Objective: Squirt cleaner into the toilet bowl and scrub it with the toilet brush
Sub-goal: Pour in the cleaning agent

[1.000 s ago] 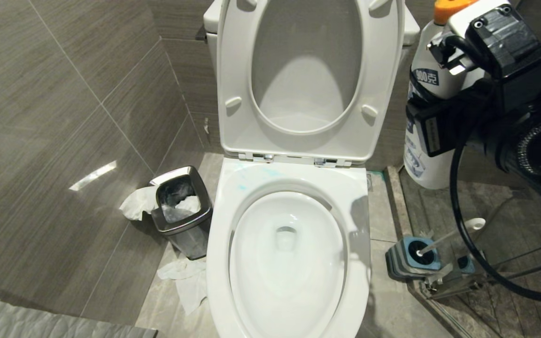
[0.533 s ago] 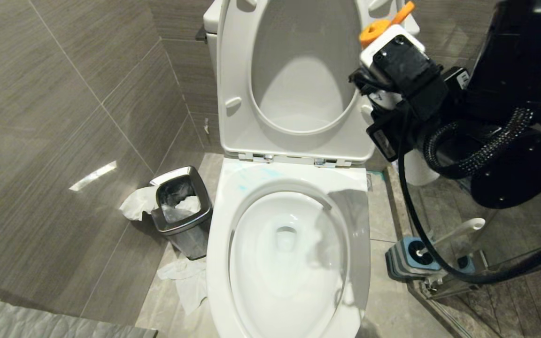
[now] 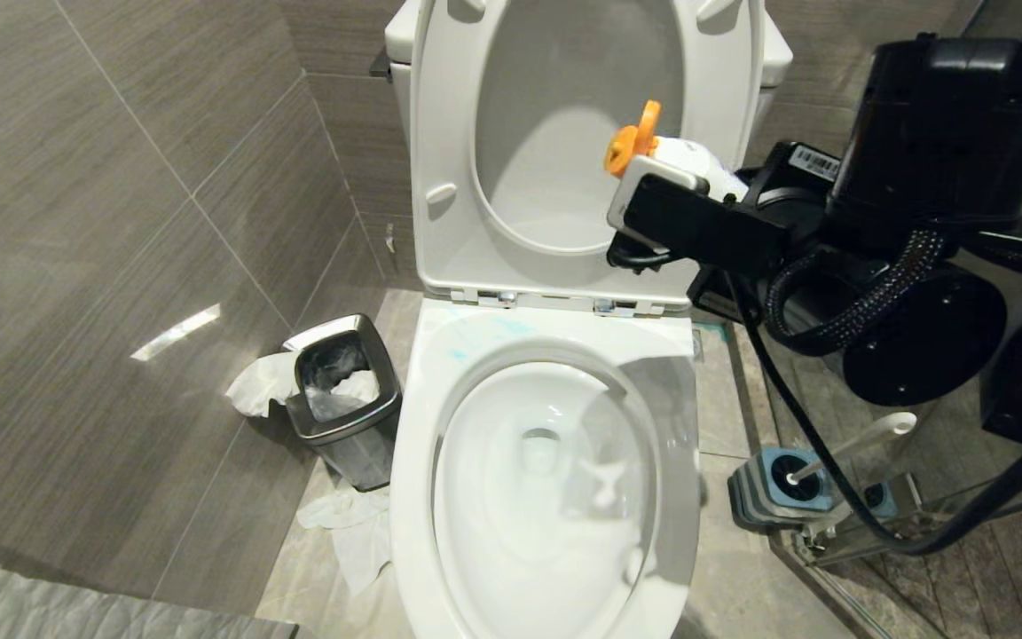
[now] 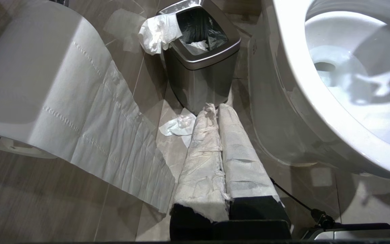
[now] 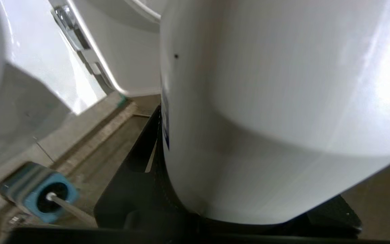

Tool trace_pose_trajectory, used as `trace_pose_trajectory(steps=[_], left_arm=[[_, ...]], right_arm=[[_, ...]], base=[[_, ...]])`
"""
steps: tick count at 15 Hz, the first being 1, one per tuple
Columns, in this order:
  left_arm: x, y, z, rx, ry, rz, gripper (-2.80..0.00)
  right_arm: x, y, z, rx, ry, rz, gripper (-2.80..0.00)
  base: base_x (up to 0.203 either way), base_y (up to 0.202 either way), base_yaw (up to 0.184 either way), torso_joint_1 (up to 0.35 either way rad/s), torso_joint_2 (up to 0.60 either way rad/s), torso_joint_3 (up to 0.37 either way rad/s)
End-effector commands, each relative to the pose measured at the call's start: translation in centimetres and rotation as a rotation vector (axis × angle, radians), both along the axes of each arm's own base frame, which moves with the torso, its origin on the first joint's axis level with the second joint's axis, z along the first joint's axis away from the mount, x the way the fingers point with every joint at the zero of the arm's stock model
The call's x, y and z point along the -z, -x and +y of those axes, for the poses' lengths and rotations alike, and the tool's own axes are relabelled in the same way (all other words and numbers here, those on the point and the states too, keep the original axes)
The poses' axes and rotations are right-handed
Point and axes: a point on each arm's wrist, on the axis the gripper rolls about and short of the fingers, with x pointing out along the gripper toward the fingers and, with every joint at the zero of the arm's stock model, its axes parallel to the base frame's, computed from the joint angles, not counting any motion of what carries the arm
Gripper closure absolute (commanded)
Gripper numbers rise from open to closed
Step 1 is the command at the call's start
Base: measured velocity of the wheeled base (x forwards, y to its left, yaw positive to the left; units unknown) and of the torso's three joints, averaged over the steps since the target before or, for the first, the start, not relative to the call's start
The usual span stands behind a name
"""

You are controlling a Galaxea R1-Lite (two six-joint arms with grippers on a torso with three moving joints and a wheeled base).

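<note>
Gripping a white cleaner bottle with an orange cap, the right gripper hangs tilted over the back of the toilet bowl, jaws part-spread around its body. Turquoise cleaner streaks the rear rim. The toilet brush stands in its blue holder, probably untouched. The left gripper, paper-wrapped, is closed and empty near the steel bin.

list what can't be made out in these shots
- Bottle: label and lower body hidden in the head view behind the right gripper and arm; the right wrist view shows mostly its blank white side.
- Brush: bristle head sunk in its holder, head view.
- Bowl: near rim cut off by the head view's bottom edge.
- Bin: contents too dark, left wrist view.
</note>
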Motion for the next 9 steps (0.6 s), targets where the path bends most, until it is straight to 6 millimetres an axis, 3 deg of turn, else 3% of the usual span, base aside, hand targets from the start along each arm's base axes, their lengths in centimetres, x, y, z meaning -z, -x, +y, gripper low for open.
trace_pose_trajectory(steps=[1, 9], left_arm=[[0.04, -0.02, 0.0, 0.001, 0.0, 0.003, 0.0], [0.04, -0.02, 0.0, 0.001, 0.0, 0.003, 0.0]], right_arm=[[0.4, -0.26, 0.27, 0.005, 0.075, 0.011, 0.0], [0.46, -0.51, 0.05, 0.072, 0.339, 0.038, 0.0]], base=[[0.0, 0.0, 0.0, 0.0, 0.0, 0.0], [0.0, 0.0, 0.0, 0.0, 0.0, 0.0]])
